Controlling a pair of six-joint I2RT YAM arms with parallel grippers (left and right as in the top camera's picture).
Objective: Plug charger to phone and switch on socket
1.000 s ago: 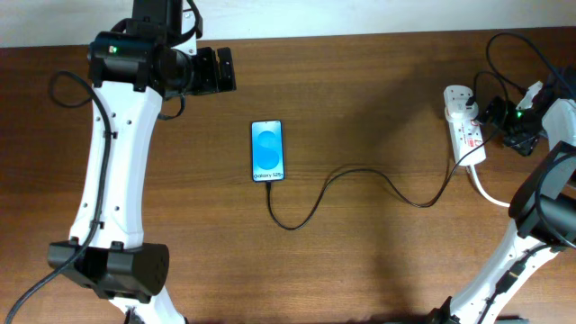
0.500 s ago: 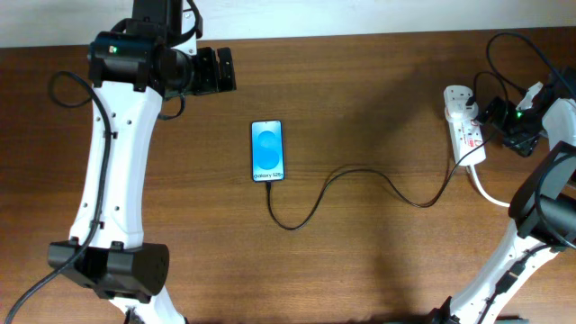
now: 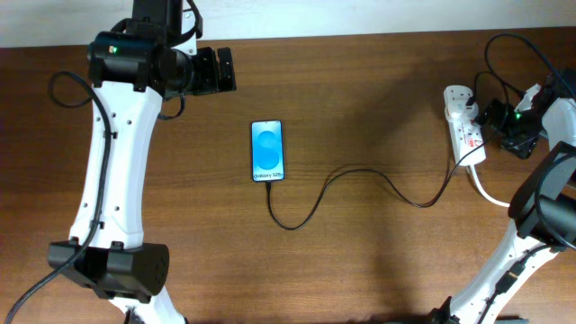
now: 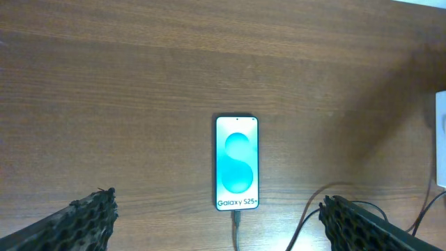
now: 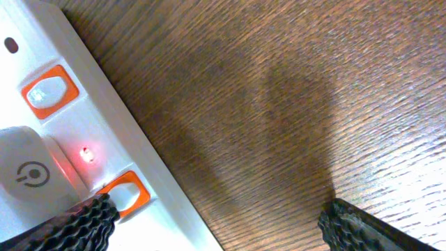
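The phone [image 3: 267, 150] lies flat mid-table with its blue screen lit; it also shows in the left wrist view [image 4: 237, 163]. The black charger cable [image 3: 360, 173] has its tip in the phone's bottom edge [image 4: 237, 220] and runs right to the white socket strip [image 3: 466, 126]. My left gripper [image 3: 222, 70] is open, held high behind the phone, empty [image 4: 219, 226]. My right gripper [image 3: 497, 114] is open right over the strip, one finger beside an orange switch [image 5: 124, 193]. A small red light [image 5: 86, 154] glows on the strip [image 5: 63, 139].
A second orange switch [image 5: 49, 90] and a white plug body [image 5: 24, 174] sit on the strip. A thick white cord [image 3: 486, 192] leaves the strip toward the right edge. A black cable loops behind the strip [image 3: 497, 54].
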